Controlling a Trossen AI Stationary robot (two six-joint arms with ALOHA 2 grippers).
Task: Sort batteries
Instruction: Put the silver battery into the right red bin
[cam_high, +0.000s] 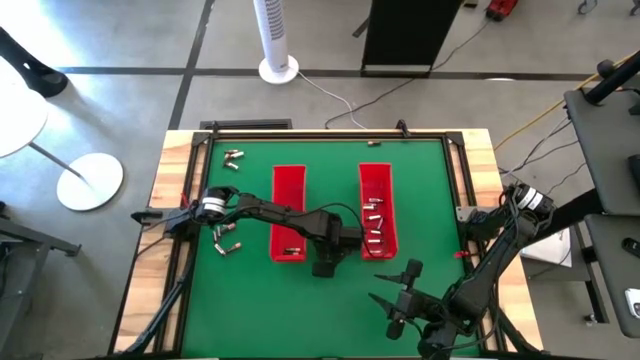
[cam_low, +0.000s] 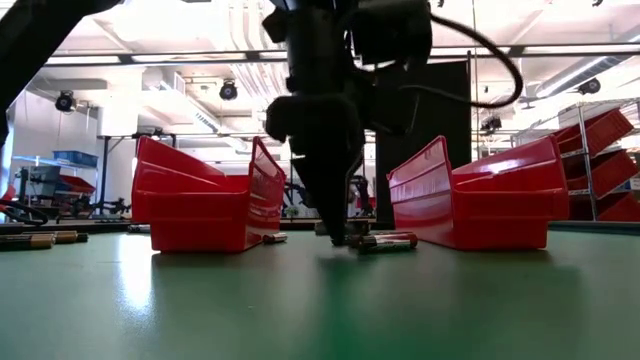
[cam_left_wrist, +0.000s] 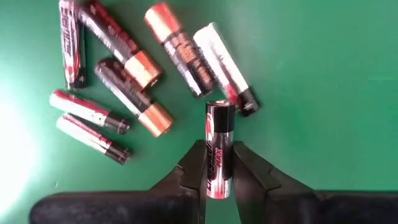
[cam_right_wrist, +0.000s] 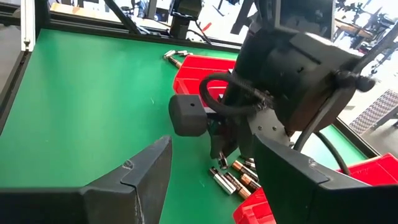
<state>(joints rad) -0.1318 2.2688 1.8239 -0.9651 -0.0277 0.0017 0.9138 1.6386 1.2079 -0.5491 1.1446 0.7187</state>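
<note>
Two long red trays stand on the green mat, the left tray (cam_high: 288, 212) and the right tray (cam_high: 376, 205), which has several batteries (cam_high: 375, 222) in it. My left gripper (cam_left_wrist: 219, 152) points down between the trays and is shut on a black, silver and red battery (cam_left_wrist: 219, 124). Under it, several loose batteries (cam_left_wrist: 134, 74) lie flat on the mat. In the low view they show beside the fingers as batteries (cam_low: 385, 241). My right gripper (cam_high: 400, 290) waits open near the front right, touching nothing. My left gripper pinches the battery's upper half (cam_left_wrist: 217, 165) between its two fingers (cam_left_wrist: 196, 155), coming from above and pointing down. The battery stands along the fingers, nearly upright, and its lower end (cam_left_wrist: 219, 109) sticks out below them over the pile. I cannot tell whether it is clear of the mat.
More loose batteries lie on the mat left of the left tray (cam_high: 225, 240) and near the far left corner (cam_high: 233, 157). One battery (cam_high: 292, 250) lies in the left tray's near end. Green mat (cam_high: 250, 310) stretches toward the near edge.
</note>
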